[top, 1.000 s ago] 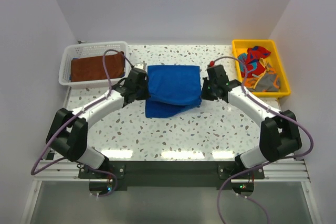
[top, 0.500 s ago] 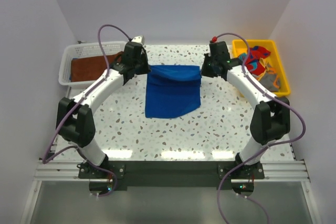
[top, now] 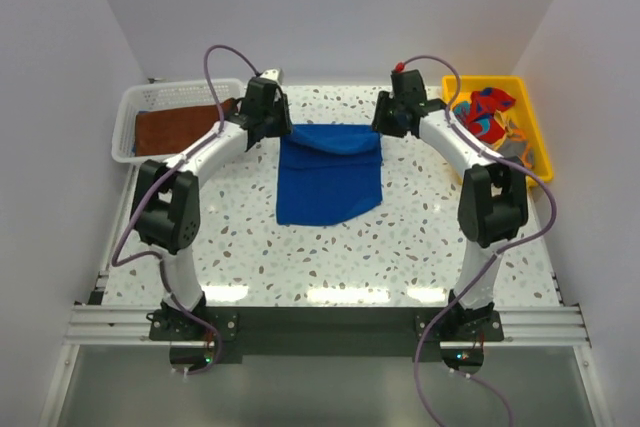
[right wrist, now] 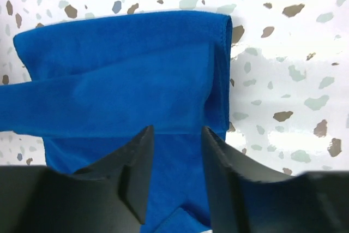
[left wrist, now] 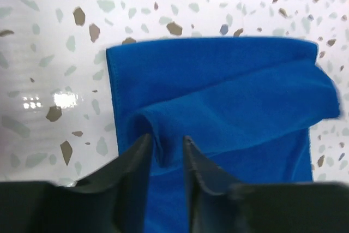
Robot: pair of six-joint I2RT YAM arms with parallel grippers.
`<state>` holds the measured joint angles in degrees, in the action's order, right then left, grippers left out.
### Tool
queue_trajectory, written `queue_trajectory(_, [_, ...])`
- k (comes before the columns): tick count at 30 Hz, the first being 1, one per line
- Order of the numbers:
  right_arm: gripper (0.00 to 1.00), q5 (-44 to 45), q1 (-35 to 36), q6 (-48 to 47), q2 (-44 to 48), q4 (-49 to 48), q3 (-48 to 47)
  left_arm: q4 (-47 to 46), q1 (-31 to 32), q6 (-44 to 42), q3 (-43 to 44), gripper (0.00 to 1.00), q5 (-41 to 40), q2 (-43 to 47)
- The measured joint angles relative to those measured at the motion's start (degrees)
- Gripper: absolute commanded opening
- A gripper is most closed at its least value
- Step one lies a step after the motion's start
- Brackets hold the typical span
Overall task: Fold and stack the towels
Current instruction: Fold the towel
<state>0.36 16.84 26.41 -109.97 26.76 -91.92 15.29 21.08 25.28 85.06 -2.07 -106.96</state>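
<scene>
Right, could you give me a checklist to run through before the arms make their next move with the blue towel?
1. Left gripper pinching the blue towel: not ok, its jaws are opening.
2. Right gripper clamped on the towel: not ok, its jaws are opening.
3. Folded-over layer flat and square: not ok, it lies slanted and bunched.
4. Towel apart from the yellow bin: ok.
5. Brown towel lying in the white basket: ok.
</scene>
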Motion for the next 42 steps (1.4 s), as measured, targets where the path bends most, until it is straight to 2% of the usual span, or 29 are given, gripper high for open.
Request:
queue_trajectory(1, [0.48, -0.2, 0.0, -0.6, -0.4, 0.0, 0.1, 0.0, -0.1, -0.1, 0.0, 0.45, 0.4, -1.2])
queue_trajectory(2, [0.48, -0.6, 0.0, -1.1, -0.6, 0.1, 0.5, 0.1, -0.1, -0.2, -0.1, 0.6, 0.9, -2.2])
queue_trajectory(5, [0.46, -2.6, 0.2, -3.1, 0.3, -0.6, 3.8, 0.2, -0.1, -0.7, -1.9, 0.81, 2.0, -3.1])
queue_trajectory(8, [0.38, -3.1, 1.8, -5.8, 2.4, -0.3, 9.3, 0.3, -0.1, -0.8, -4.2, 0.86, 2.1, -1.7])
queue_trajectory(12, [0.34, -3.0, 5.9, -9.2, 3.1, 1.4, 13.5, 2.4, -0.1, -1.2, -8.4, 0.88, 0.8, 4.3])
queue_trajectory(19, [0.3, -1.7, 11.3, -12.7, 3.0, 3.5, 14.6, 5.5, -0.1, -5.3, -16.2, 0.89, -4.1, 24.5])
queue_trajectory(23, [0.3, 1.0, 12.7, -13.5, 1.9, 3.7, 14.6, 6.0, -0.1, -8.3, -24.9, 0.89, -7.5, 37.5])
queue_trajectory(27, [0.31, 4.4, 13.7, -14.3, 0.8, 3.9, 14.6, 3.4, -0.1, -10.0, -35.7, 0.89, -9.4, 45.5])
queue_trajectory(31, [0.31, 6.7, 14.5, -15.1, -0.6, 4.4, 14.6, 3.7, -0.1, -11.0, -40.9, 0.89, -10.8, 48.3])
queue_trajectory(42, [0.2, 9.3, 15.5, -16.2, -1.6, 7.7, 14.7, 3.1, -0.1, -11.6, -41.2, 0.89, -13.0, 46.5])
